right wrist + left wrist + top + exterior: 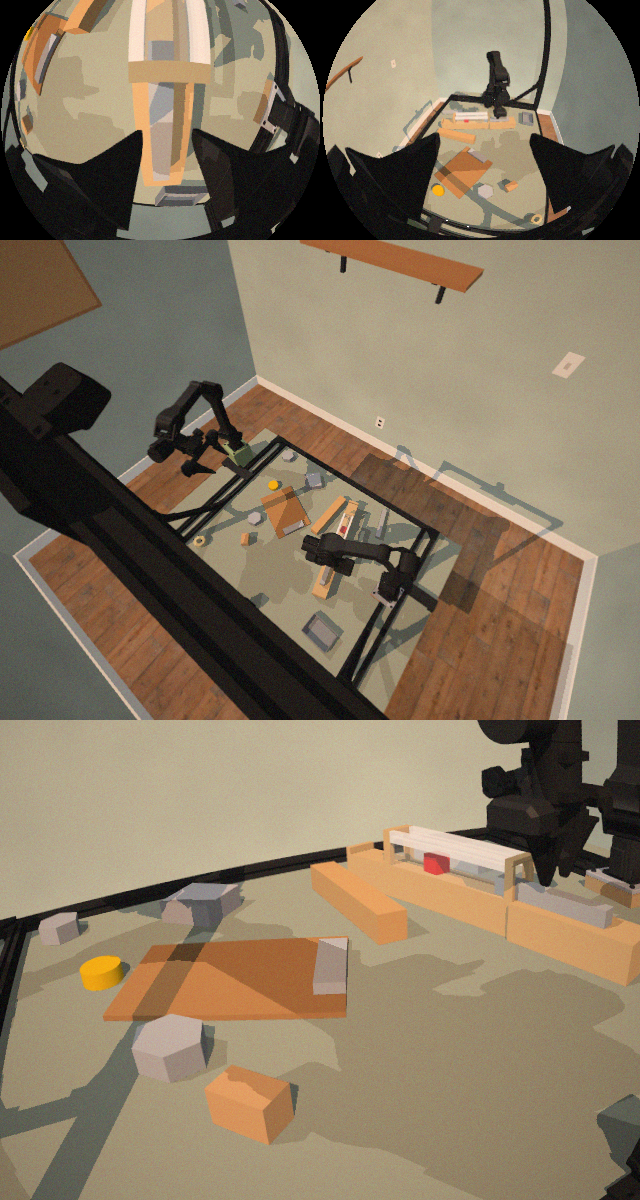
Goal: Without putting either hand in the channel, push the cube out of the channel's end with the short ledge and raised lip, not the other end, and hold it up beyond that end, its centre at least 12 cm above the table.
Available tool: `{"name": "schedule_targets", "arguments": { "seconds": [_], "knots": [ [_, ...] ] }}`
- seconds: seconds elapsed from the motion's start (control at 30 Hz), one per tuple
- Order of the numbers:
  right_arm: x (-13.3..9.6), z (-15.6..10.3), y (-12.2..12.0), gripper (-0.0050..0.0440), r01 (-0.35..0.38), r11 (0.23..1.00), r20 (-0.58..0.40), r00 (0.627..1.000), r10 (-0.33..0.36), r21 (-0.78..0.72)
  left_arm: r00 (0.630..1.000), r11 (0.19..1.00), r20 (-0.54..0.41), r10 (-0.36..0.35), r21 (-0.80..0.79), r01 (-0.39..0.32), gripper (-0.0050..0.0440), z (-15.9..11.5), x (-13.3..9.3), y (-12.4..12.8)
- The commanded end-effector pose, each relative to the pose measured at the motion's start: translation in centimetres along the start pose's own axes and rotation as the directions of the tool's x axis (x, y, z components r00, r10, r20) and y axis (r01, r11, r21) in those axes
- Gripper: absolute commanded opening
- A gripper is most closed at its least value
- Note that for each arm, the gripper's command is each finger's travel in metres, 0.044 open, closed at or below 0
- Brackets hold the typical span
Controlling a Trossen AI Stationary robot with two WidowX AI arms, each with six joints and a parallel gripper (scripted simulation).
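Note:
The red cube sits inside the channel, under its white top rails, on a long orange base. A grey bar lies in the base's groove, pointing into the channel's near end. My right gripper hangs over that bar just outside the channel; in the right wrist view its fingers stand apart on either side of the bar. My left gripper is open and empty, held high beyond the table's far corner.
An orange slab with a grey block on it lies mid-table, with a loose orange beam beside the channel. A yellow disc, grey stones, an orange block and a grey tray are scattered about.

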State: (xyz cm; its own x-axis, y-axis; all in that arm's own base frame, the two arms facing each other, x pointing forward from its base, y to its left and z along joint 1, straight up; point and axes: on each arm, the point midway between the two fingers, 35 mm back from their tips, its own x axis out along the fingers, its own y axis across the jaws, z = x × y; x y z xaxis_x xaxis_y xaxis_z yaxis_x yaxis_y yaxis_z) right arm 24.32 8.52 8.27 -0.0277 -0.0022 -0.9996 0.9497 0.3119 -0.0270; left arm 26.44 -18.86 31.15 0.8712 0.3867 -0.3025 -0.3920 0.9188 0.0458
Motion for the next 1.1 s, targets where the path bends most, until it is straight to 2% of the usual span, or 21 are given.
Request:
{"name": "schedule_targets", "arguments": {
  "seconds": [0.0, 0.1, 0.47, 0.57, 0.73, 0.93, 1.07],
  "knots": [
    [-4.1, -0.1, 0.3, 0.02, -0.029, 1.0, 0.005, 1.0, 0.029, 0.001, 1.0, 1.0, 0.001, 0.001, -0.002, -0.001, 0.04, 0.0, 0.0, 0.0],
    [-5.7, -0.1, 0.0, 0.02, -0.027, 1.0, 0.007, 1.0, 0.027, 0.001, 1.0, 1.0, 0.001, 0.001, -0.002, -0.001, 0.04, 0.0, 0.0, 0.0],
    [-5.7, -0.1, 0.0, 0.02, -0.027, 1.0, 0.007, 1.0, 0.027, 0.001, 1.0, 1.0, 0.001, 0.001, -0.002, -0.001, 0.04, 0.0, 0.0, 0.0],
    [-4.6, -1.0, 0.2, 0.0128, -0.019, 1.0, 0.002, 1.0, 0.019, -0.001, 1.0, 1.0, 0.001, 0.001, -0.002, -0.001, 0.04, 0.0, 0.0, 0.0],
    [-1.9, -4.2, 0.6, 0.0008, -0.022, 1.0, 0.004, 1.0, 0.022, 0.001, 1.0, 1.0, 0.001, 0.001, -0.002, -0.001, 0.04, 0.0, 0.0, 0.0],
    [1.3, -8.0, 0.3, 0.0, -0.026, 1.0, 0.006, 1.0, 0.026, 0.003, 1.0, 1.0, 0.001, 0.001, -0.002, -0.001, 0.04, 0.0, 0.0, 0.0],
    [1.9, -8.8, 0.1, 0.0, -0.027, 1.0, 0.007, 1.0, 0.027, 0.003, 1.0, 1.0, 0.001, 0.001, -0.002, -0.001, 0.04, 0.0, 0.0, 0.0]
  ]
}}
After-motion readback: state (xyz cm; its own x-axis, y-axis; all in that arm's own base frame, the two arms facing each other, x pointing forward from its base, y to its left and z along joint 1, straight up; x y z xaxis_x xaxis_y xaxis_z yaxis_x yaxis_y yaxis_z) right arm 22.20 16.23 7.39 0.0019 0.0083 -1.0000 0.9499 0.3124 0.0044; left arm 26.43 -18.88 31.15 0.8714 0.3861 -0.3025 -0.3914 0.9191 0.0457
